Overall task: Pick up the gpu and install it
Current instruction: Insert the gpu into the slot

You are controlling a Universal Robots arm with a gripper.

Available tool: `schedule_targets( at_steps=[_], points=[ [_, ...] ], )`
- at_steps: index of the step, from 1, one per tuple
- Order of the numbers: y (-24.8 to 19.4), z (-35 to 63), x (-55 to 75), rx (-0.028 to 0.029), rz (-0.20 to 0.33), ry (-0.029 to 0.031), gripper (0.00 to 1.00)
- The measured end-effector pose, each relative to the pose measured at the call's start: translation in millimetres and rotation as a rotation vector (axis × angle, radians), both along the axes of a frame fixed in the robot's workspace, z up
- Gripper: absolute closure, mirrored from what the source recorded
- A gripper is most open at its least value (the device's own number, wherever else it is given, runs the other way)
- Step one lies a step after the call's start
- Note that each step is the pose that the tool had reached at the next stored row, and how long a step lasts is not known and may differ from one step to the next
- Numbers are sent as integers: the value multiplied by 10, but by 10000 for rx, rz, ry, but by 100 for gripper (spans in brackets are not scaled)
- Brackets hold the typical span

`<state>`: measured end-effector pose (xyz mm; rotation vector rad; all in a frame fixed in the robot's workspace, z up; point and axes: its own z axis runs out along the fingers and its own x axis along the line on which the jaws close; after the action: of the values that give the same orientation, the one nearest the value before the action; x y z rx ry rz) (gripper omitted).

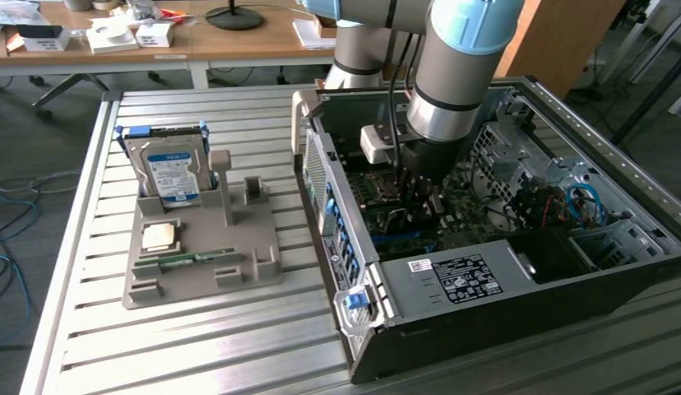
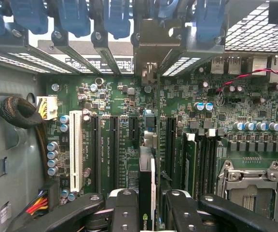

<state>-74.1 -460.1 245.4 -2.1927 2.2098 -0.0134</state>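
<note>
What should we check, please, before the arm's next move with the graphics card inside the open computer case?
1. Black gripper shut on the thin dark gpu card: ok.
2. Card edge-on above the green motherboard, near its long black slots: ok.
3. Card edge lined up with a slot: cannot tell.
4. Card seated in a slot: cannot tell.
5. Red twisted wire apart from the card: ok.
</note>
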Motion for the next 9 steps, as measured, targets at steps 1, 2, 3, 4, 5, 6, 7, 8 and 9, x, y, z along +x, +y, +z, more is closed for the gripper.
schedule_targets(
  at_steps=[1,2,3,4,5,6,7,8,9],
  points=[
    [0,0,0,1,0,0,73],
    [1,1,0,1,0,1,73],
    [1,1,-1,5,0,1,73],
    [1,0,-2,4,0,2,73],
    [1,0,-2,4,0,1,73],
    [1,0,-2,4,0,2,73],
    [1,0,-3,4,0,1,73],
    [1,0,-4,4,-1,1,73],
    [1,0,-5,4,-1,1,73]
  ],
)
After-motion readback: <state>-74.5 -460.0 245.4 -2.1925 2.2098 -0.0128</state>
